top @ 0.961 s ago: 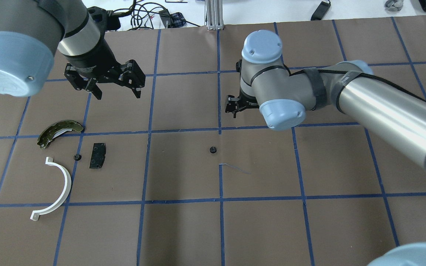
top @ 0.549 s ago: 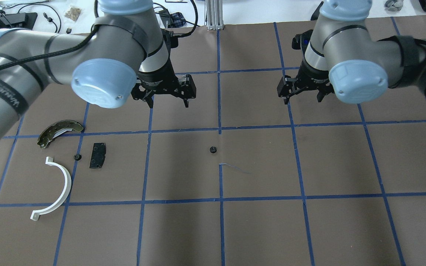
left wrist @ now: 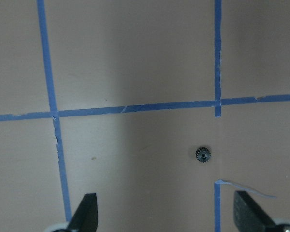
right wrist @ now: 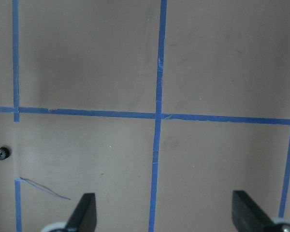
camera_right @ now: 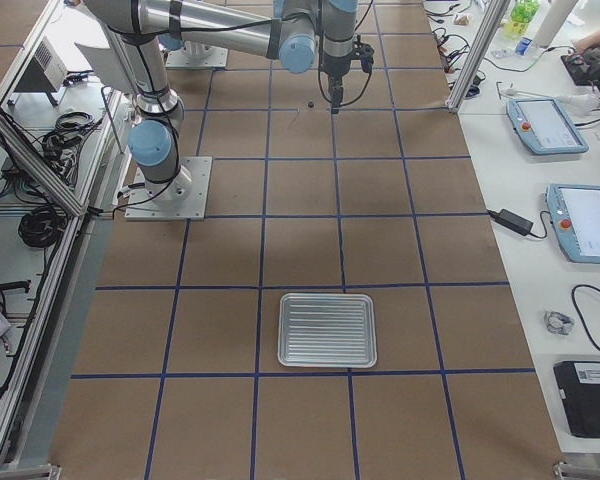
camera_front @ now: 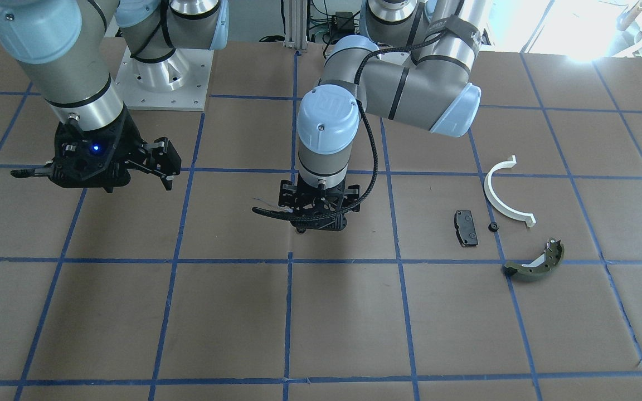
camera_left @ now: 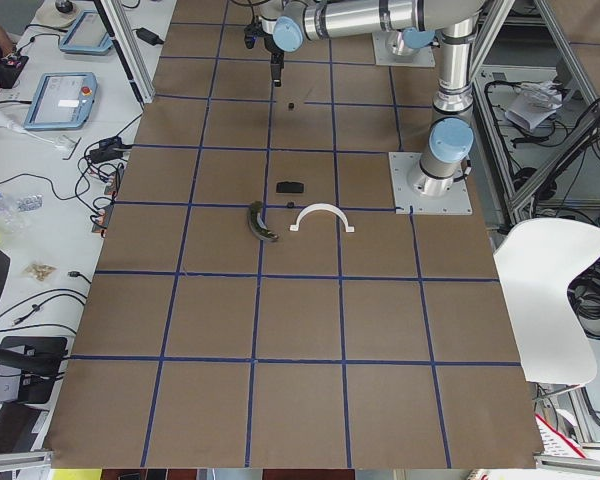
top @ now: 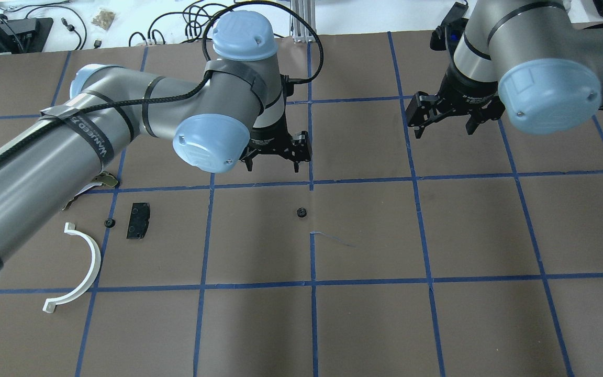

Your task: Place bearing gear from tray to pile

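Note:
The bearing gear [top: 301, 212], small, black and toothed, lies on the brown table near the middle tape cross, also as gear [camera_front: 300, 229] and gear [left wrist: 203, 154]. My left gripper [top: 272, 166] hangs open and empty just beyond it; the left gripper [camera_front: 312, 214] stands well above the table. The pile sits at the left: a white half-ring [top: 84, 262], a black pad [top: 138, 220], a second small gear [top: 109, 223], and an olive shoe [camera_front: 535, 263], mostly hidden under my left arm in the overhead view. My right gripper [top: 445, 131] is open and empty, far right. The ridged metal tray [camera_right: 328, 330] holds nothing.
Blue tape lines grid the table. A thin loose tape strip [top: 333, 238] lies just right of the gear. Cables and devices sit beyond the far table edge [top: 176, 26]. The right arm's elbow [top: 547, 94] hangs over the right half.
My left gripper has swung from over the pile side to the table's middle, close to the lone gear. The right gripper has drawn away to the right. No part on the table has moved.

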